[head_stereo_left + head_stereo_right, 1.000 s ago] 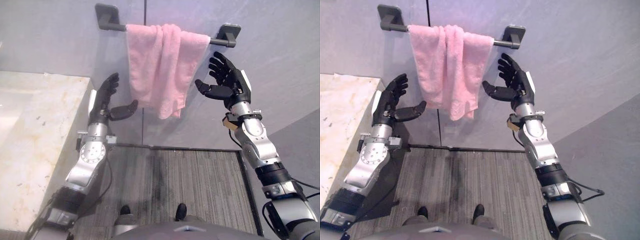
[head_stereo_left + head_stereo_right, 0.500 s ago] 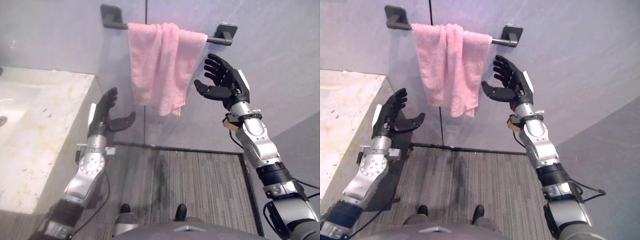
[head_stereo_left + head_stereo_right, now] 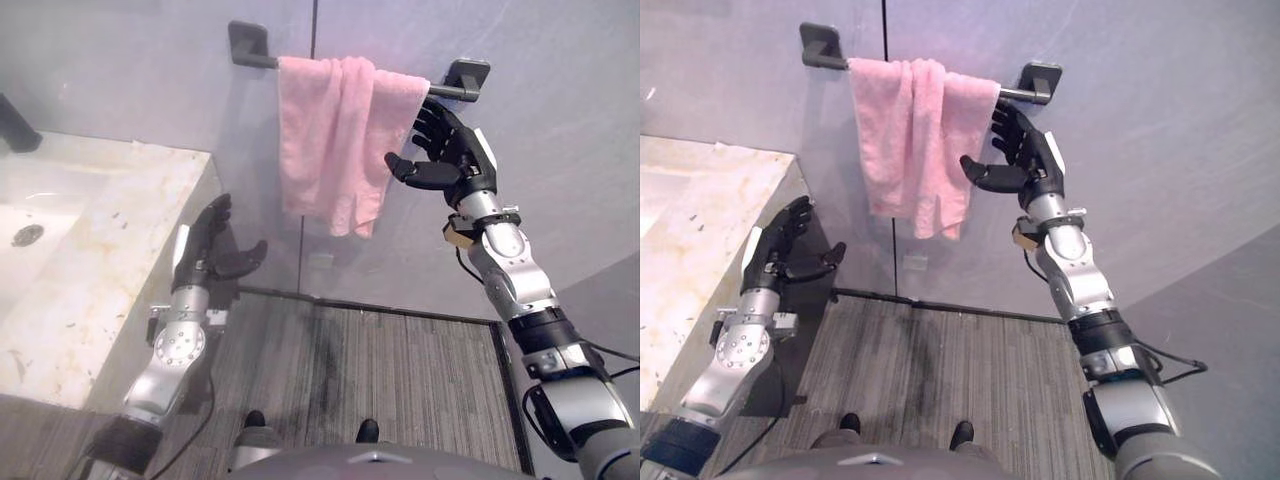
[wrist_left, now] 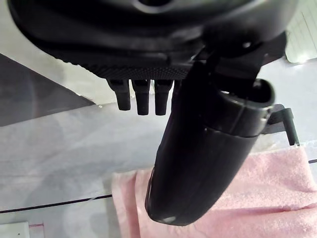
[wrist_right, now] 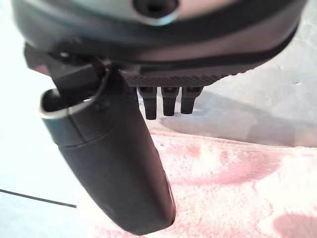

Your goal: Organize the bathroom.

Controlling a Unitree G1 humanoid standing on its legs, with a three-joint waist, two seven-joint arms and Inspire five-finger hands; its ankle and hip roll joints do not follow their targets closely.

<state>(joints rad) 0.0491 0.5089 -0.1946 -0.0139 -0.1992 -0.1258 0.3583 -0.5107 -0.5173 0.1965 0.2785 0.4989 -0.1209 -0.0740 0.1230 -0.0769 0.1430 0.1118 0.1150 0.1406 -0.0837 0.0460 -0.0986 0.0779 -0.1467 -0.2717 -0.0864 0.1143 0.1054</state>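
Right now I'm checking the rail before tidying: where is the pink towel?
The pink towel hangs bunched over the dark wall rail, right of the stone counter, with the open right hand beside its right edge.

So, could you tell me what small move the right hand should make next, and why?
Probably ease the right hand a little toward the pink terry towel and close on its right edge. The hand is open beside that edge, not gripping, and the towel hangs bunched and uneven on the dark wall-mounted bar.
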